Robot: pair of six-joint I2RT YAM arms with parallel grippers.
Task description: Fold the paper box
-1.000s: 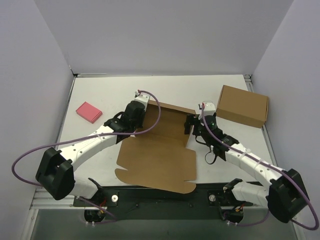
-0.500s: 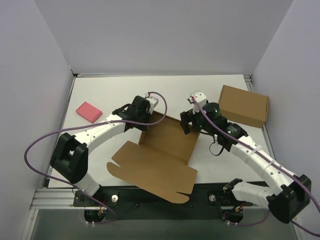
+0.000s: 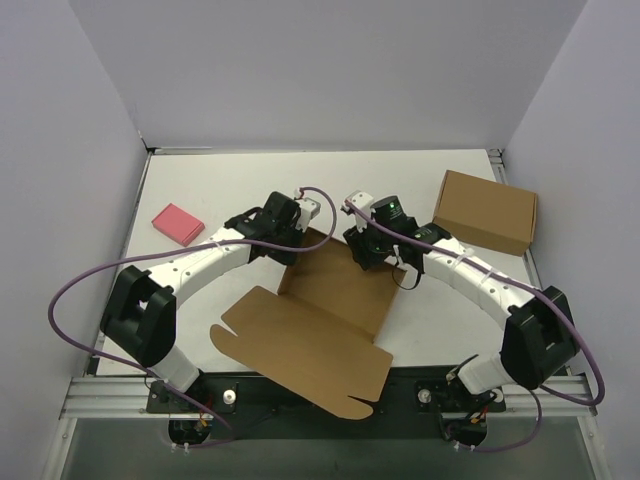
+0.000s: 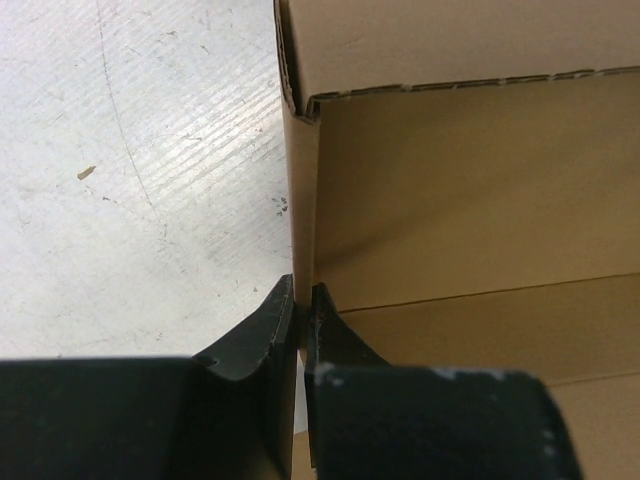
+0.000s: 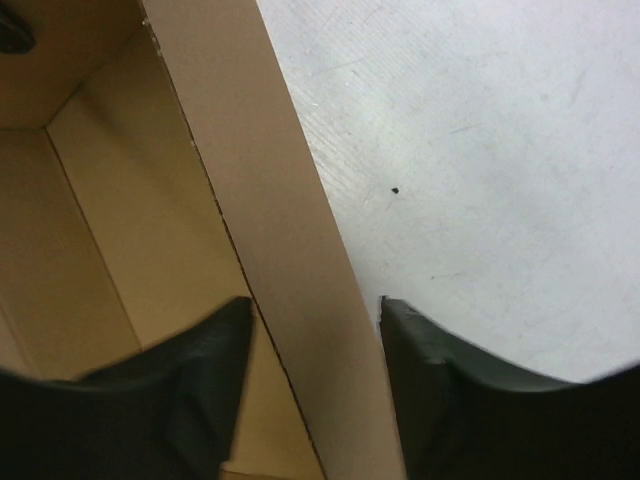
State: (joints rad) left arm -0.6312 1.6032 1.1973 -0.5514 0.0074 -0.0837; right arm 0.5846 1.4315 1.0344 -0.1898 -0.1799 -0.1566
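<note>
The paper box [image 3: 320, 320] lies half formed mid-table, its walls raised at the far end and a flat lid panel reaching toward the near edge. My left gripper [image 3: 300, 228] is at the far left corner. In the left wrist view it [image 4: 303, 300] is shut on the thin edge of the box's upright side wall [image 4: 302, 190]. My right gripper [image 3: 358, 248] is at the far right wall. In the right wrist view it [image 5: 315, 335] is open and straddles that wall [image 5: 270, 200], one finger inside the box and one outside over the table.
A second, fully formed brown box [image 3: 485, 212] stands at the right rear. A small pink block [image 3: 177, 224] lies at the left. Grey walls enclose the white table [image 3: 220, 180] on three sides.
The right arm has swung left to the box's far right wall and its jaws have narrowed around it. The box has turned slightly. The left gripper keeps its hold on the left wall.
</note>
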